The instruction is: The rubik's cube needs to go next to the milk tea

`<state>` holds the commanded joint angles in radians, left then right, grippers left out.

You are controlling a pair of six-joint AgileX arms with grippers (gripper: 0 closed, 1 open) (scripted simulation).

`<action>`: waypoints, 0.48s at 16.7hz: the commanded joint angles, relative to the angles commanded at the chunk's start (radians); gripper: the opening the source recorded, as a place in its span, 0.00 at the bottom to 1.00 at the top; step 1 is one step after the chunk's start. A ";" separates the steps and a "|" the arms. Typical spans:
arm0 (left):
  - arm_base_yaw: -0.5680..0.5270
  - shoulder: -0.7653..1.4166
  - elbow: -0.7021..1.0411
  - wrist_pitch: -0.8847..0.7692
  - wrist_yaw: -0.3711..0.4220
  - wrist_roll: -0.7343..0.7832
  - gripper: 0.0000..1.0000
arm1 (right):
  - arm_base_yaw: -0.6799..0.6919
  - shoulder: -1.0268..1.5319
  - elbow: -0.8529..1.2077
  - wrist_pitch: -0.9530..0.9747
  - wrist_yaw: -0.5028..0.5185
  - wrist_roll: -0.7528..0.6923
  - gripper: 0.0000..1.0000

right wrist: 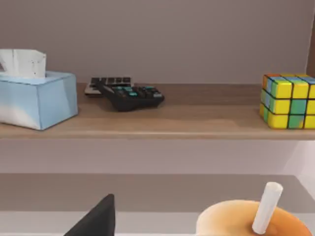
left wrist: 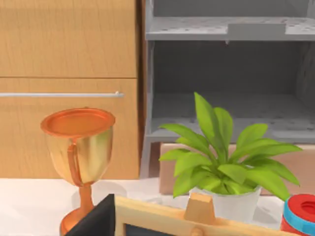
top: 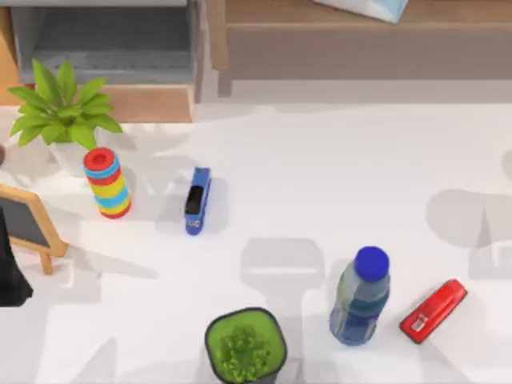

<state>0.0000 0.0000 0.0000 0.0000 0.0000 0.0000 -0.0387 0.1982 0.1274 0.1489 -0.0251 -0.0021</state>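
The cube [right wrist: 288, 101] stands on the upper board of a wooden shelf [right wrist: 162, 123], seen from the right wrist, sharing that board with a tissue box [right wrist: 37, 101] and a calculator [right wrist: 129, 94] but well apart from both. The milk tea [right wrist: 246, 219], a tan cup with a white straw [right wrist: 266, 206], sits lower and nearer the camera, almost under the cube. The coming move turns on that relation. The cube lies ahead of and above the right pincer [right wrist: 98, 219], so I judge it calls for a reach up and forward, then a carry down to a spot beside the cup. The cube is as wide as it is deep, so it has no long axis to match. One tiled face looks out past the board's front edge, so a straight approach from the front looks workable. Only a dark wedge of the right pincer is in view, and I cannot tell whether it is spread or pressed together. The left pincer [left wrist: 96, 219] is equally unclear. Its wrist looks at a trophy [left wrist: 78, 147], a plant [left wrist: 221, 162] and a cabinet [left wrist: 69, 73] at the desk's [top: 320, 176] left, with the left arm [top: 10, 272] parked at that edge. The right arm is therefore the nearer one and the likely worker.
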 joint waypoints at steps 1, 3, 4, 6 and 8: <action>0.000 0.000 0.000 0.000 0.000 0.000 1.00 | -0.013 0.064 0.039 0.046 -0.008 0.000 1.00; 0.000 0.000 0.000 0.000 0.000 0.000 1.00 | -0.043 0.215 0.127 0.148 -0.028 -0.001 1.00; 0.000 0.000 0.000 0.000 0.000 0.000 1.00 | -0.059 0.300 0.174 0.204 -0.039 -0.001 1.00; 0.000 0.000 0.000 0.000 0.000 0.000 1.00 | -0.095 0.485 0.272 0.318 -0.065 -0.002 1.00; 0.000 0.000 0.000 0.000 0.000 0.000 1.00 | -0.132 0.683 0.370 0.430 -0.096 -0.001 1.00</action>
<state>0.0000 0.0000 0.0000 0.0000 0.0000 0.0000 -0.1711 0.8811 0.4976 0.5790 -0.1206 -0.0029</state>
